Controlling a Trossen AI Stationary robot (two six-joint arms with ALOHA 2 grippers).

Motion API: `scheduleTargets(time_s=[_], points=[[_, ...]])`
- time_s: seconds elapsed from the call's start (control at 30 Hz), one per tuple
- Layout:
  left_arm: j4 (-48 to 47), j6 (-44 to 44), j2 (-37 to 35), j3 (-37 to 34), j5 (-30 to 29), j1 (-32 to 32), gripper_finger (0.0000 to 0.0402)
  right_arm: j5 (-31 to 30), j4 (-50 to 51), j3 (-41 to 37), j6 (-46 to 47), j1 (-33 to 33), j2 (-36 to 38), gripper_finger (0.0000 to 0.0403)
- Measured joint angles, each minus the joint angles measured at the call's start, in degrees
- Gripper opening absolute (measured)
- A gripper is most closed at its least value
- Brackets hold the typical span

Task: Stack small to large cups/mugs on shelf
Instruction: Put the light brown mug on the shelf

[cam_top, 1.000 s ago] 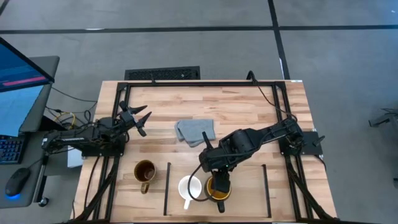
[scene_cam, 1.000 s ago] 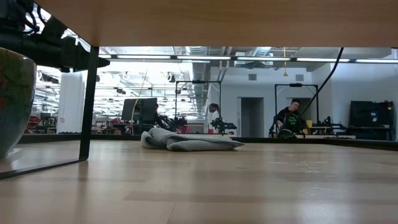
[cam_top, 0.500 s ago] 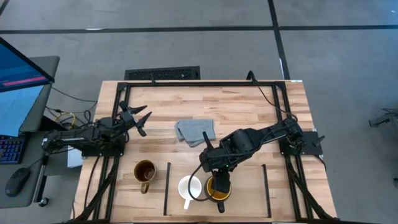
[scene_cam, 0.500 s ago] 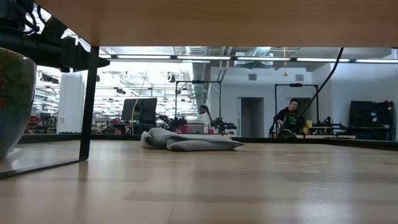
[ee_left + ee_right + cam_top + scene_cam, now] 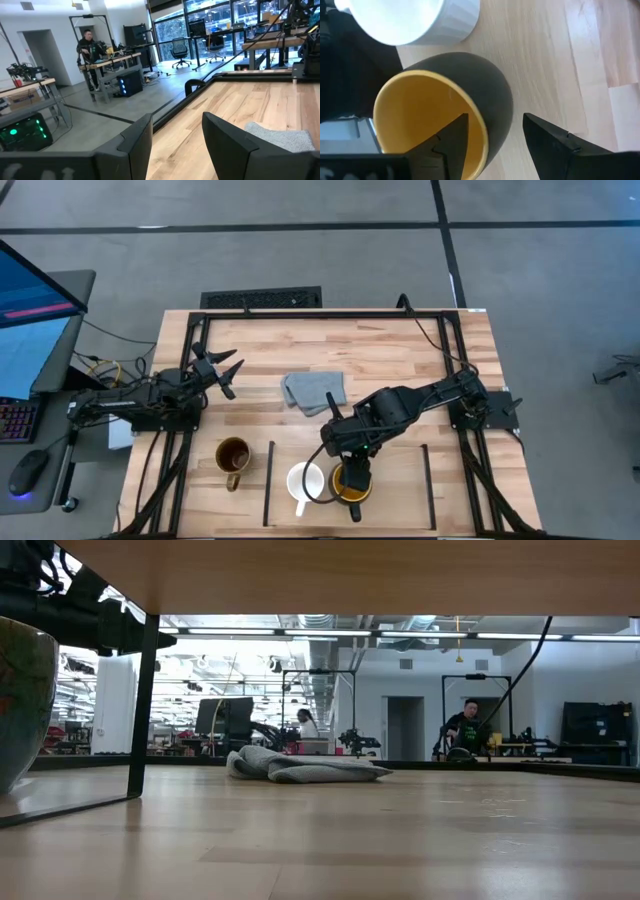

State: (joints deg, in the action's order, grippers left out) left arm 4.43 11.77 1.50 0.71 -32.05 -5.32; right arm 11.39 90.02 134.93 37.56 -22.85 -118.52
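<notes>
While the right pincer [image 5: 353, 476] sits low over the dark mug [image 5: 352, 485], one finger [image 5: 451, 135] inside the yellow bowl and the other [image 5: 555, 142] outside the wall, the step in hand looks like placing the medium mug on the shelf [image 5: 400, 470]. Fingers straddle the rim with a gap showing at the outer wall; whether they pinch it, cannot tell.

Places, taken from the white mug [image 5: 305, 481]:
- dark mug touching or just beside it, on the side toward the right arm; both between the two black bars [image 5: 270, 480].
- brownish-gold mug [image 5: 232, 456] well apart on the other side, beyond the near bar, so off the shelf.
- grey cloth [image 5: 314, 391] farther up the table [image 5: 400, 350], near its middle.
- left pincer [image 5: 222, 372] beyond the gold mug, up by the table's left edge, fingers apart, nothing between them, waiting.

Orientation: all three mugs upright, mouths up, long axis vertical. White mug's handle points to the table's near edge; gold mug's likewise. Dark mug's handle points that way too.

Next move, by my reckoning: free the rim, lift straight clear without nudging the white mug, then fetch the gold mug to the open space beside the dark one.
</notes>
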Motion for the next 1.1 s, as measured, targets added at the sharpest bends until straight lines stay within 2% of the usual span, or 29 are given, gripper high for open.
scheduleTargets(time_s=[0.77, 0.93, 1.1], points=[[0.0, 0.0, 0.0, 0.0, 0.0, 0.0, 0.0165, -0.9, 0.0, 0.0, 0.0, 0.1, 3.0, 0.021], [0.0, -0.1, 0.0, 0.0, 0.0, 0.0, 0.0165, -3.5, 0.0, 0.0, -2.2, 0.4, 5.0, 0.021], [0.0, -0.3, 0.0, 0.0, 0.0, 0.0, 0.0165, -11.4, 0.0, 0.0, -7.2, 1.1, 9.5, 0.021]])
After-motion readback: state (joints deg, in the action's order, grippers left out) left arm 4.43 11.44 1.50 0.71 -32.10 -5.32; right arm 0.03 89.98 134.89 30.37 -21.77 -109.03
